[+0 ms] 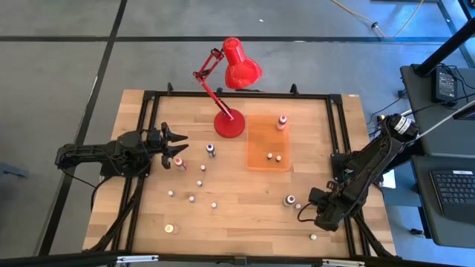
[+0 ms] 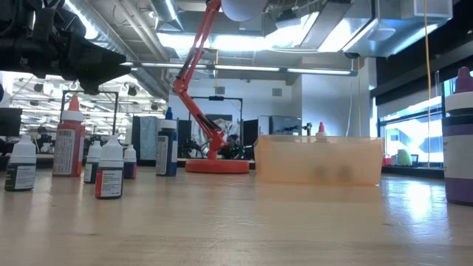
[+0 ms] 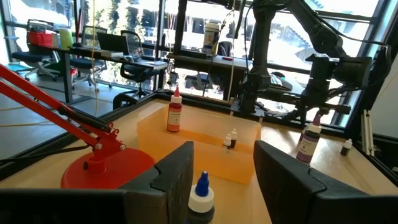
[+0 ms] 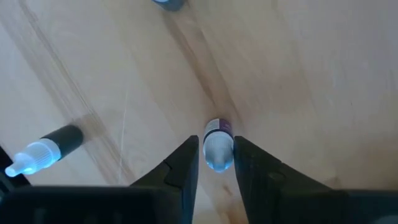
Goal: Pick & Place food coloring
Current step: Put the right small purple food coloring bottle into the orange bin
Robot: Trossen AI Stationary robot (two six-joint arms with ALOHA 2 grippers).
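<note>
Where right gripper hangs, small bottle not yet clamped.

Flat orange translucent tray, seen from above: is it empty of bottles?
No. In the high view the flat orange translucent tray holds a tall red-bodied bottle at its far corner and two tiny white-capped bottles nearer its front.

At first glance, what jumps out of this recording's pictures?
The red desk lamp stands at the table's far edge, beside the orange tray, which holds one tall red bottle and two tiny ones. Small food coloring bottles lie scattered over the wood. The right claw straddles a tiny purple-labelled bottle near the front right; the left claw hovers open at the left.
</note>
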